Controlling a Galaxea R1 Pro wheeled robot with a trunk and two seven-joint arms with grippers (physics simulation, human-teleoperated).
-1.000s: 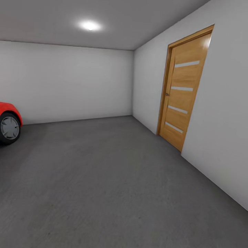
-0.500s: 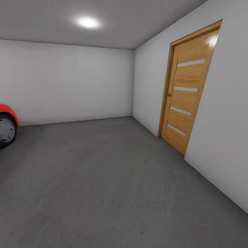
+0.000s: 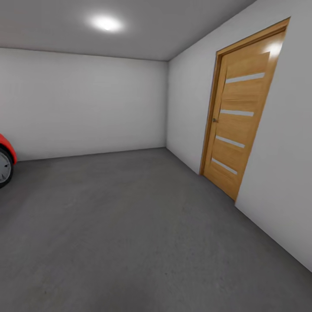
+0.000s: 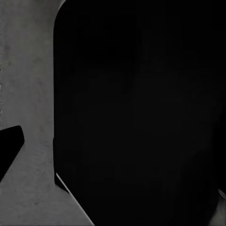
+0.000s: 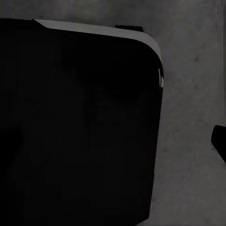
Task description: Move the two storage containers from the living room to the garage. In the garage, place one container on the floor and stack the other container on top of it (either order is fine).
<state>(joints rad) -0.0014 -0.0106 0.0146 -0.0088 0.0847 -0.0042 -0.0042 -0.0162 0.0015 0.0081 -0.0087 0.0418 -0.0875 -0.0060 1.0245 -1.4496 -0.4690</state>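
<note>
Since the earlier frames the whole head view is shifted, so the camera is turned toward the right: the red car (image 3: 5, 161) is now cut down to a sliver of wheel and bodywork at the left edge, and the wooden door (image 3: 239, 113) sits further right and looms larger.

Nearest, in both wrist views, a large black rounded body of the robot (image 4: 141, 113) is seen close against the lens, with dark grey mottled concrete floor (image 5: 193, 122) beside it. Whether either gripper is open or closed, or has hold of anything, cannot be told from these pictures.

In the head view the bare concrete floor (image 3: 130, 225) of the garage is spread from the near edge to the back wall. No orange-red container is seen on it. Along the right wall the closed door with four pale strips is set. At the far end plain white walls (image 3: 86, 104) are met by a grey ceiling, where one round ceiling light (image 3: 105, 23) is lit.
</note>
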